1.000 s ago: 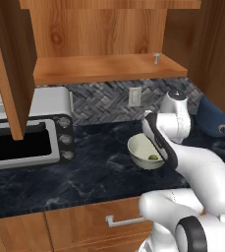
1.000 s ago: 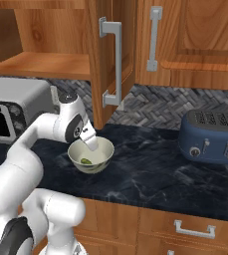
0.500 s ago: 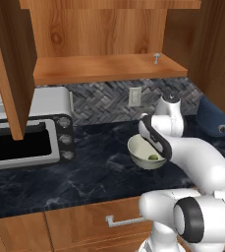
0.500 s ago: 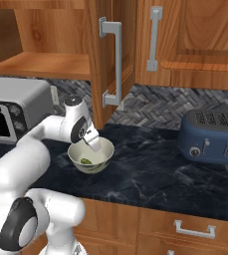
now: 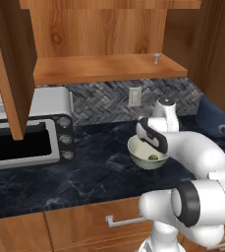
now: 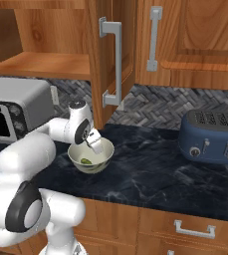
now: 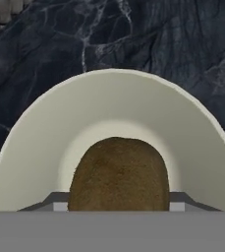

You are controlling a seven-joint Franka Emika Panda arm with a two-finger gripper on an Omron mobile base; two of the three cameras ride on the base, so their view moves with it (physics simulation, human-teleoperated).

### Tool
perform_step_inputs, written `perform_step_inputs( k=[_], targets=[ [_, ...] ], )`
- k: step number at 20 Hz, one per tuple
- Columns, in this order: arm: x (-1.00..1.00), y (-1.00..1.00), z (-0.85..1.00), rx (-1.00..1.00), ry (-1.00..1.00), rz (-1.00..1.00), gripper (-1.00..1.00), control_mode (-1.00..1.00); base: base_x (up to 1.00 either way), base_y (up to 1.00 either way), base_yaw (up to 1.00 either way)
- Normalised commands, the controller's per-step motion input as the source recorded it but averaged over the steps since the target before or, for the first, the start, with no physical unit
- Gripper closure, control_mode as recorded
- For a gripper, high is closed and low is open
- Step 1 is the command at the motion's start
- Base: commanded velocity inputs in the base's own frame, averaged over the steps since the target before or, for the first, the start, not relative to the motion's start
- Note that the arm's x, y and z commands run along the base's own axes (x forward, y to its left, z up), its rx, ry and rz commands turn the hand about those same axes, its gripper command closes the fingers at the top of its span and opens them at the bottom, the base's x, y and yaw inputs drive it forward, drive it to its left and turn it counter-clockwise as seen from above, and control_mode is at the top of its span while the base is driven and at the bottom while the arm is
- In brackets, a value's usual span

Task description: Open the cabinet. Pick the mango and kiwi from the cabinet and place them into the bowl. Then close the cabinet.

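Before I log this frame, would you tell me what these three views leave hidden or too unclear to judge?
- Kiwi, hand view: its lower part is cut off at the bottom edge, so whether the jaws still pinch it is unclear.
- Mango, left base view: a small green patch in the bowl; the bowl's near side covers the rest.
- Gripper, right base view: too small to judge its jaws.
- Cabinet, left base view: upper shelves cut off by the top edge.
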Motion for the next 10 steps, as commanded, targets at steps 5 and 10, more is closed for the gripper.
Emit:
perform_step_inputs(
  k=[5,10],
  targets=[
    [0.11,0.0,-0.26,-0.01,0.0,0.0,1.0,-1.0,0.0,0.0,0.0],
    [0.26,0.0,-0.23,-0.04,0.0,0.0,1.0,-1.0,0.0,0.0,0.0]
  ],
)
